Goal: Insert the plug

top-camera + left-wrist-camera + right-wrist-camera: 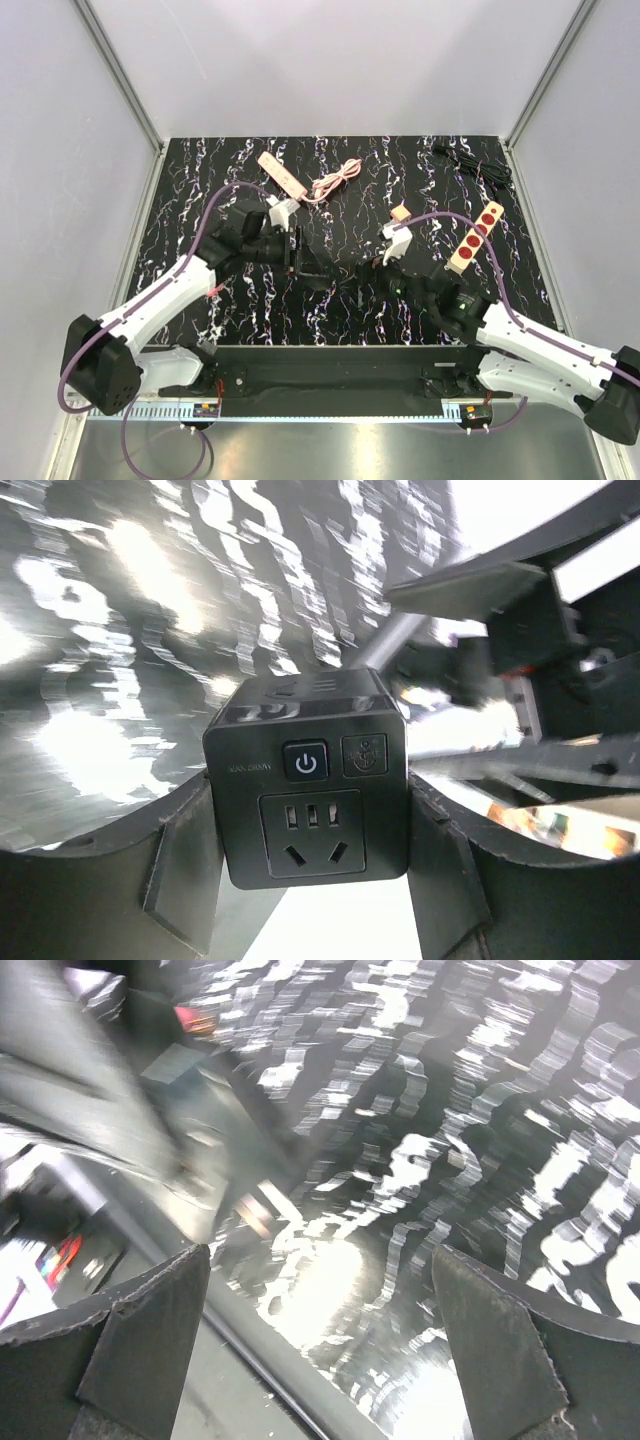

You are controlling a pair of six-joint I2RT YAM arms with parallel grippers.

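Over on the left, the left tool (315, 875) is clenched on a black socket cube (310, 780), one finger (185, 880) pressed to each side of it. The face turned toward the wrist camera shows a power button above a row of slots and a three-pin socket. Behind that arm, toward the back of the marbled black table (200, 200), a pink power strip (282, 173) lies at an angle, and its pink cable (337, 180) is bunched just to its right. Moving to the middle, the dark patch between the two arms is hard to read from above. The plug is the one thing I can't pin down. In the left wrist view a grey stem runs away from the cube's far corner, but it's too blurred to tell what it is. A small tan block (400, 212) shows just behind the right arm's white wrist. The right tool (325, 1330) is released, its fingers spread wide with only blurred table between them, and it faces across toward the left arm. Further right a beige power strip (475, 238) with red sockets lies diagonally, and a black cable (478, 162) sits in the far right corner.
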